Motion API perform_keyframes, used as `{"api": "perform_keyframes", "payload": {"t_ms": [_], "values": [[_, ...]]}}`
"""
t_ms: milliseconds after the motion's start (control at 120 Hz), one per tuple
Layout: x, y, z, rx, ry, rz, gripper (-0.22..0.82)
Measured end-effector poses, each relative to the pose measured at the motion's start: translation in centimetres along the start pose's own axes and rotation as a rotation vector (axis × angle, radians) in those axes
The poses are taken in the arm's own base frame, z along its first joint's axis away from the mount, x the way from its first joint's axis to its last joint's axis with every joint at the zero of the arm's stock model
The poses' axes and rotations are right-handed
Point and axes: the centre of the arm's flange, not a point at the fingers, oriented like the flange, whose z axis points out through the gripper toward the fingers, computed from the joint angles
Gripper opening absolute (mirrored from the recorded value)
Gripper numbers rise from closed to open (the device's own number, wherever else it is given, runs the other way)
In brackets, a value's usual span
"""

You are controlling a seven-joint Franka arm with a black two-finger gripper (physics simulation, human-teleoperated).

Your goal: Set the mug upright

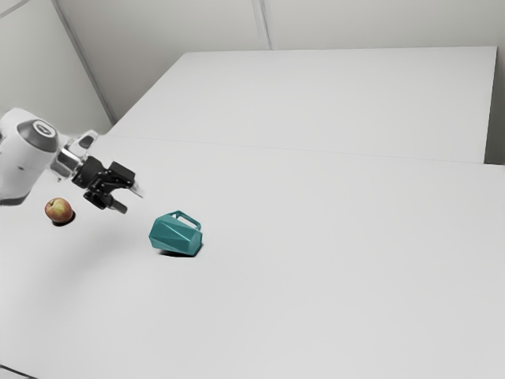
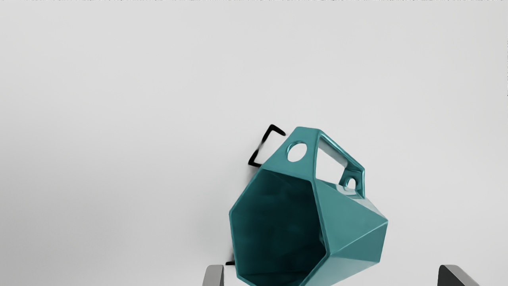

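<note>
Teal and faceted, the mug lies on its side on the white tabletop, its open mouth turned toward the arm and its angular handle raised clear of the surface. Dark shadow hugs its underside, and in the wrist view thin black shadow lines show beside the handle and near the rim.

Toward the exterior view's left, above the table and apart from the mug, hangs the black gripper, its two fingers spread wide with nothing pinched between them. Behind it comes the white arm, entering from that same side. A red and yellow apple sits on the table below the arm, well apart from the mug, a small dark shadow tucked against it.

Around these things the surface is smooth, matt and almost unmarked, with a soft grey shade spreading below the gripper. A fine seam runs across it farther back, and past that a broad white plane stretches to a straight edge. Beyond stand pale grey walls, one bearing a narrow upright strip. A darker band borders the plane at the exterior view's right, and a thin dark line crosses the near left corner; what it belongs to I cannot tell.
</note>
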Motion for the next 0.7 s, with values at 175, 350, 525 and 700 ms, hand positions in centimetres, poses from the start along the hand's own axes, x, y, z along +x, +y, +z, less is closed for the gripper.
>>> {"api": "perform_keyframes", "payload": {"t_ms": [175,350,525,700], "values": [[-1.7,-2.7,1.9,-0.101,0.09,0.024,0.59],[-3.1,-4.1,3.0,-0.19,0.159,0.07,0.59],[-4.4,-4.7,4.4,-0.275,0.172,0.1,0.59],[-5.1,-4.3,4.7,-0.315,0.126,0.121,0.59]]}}
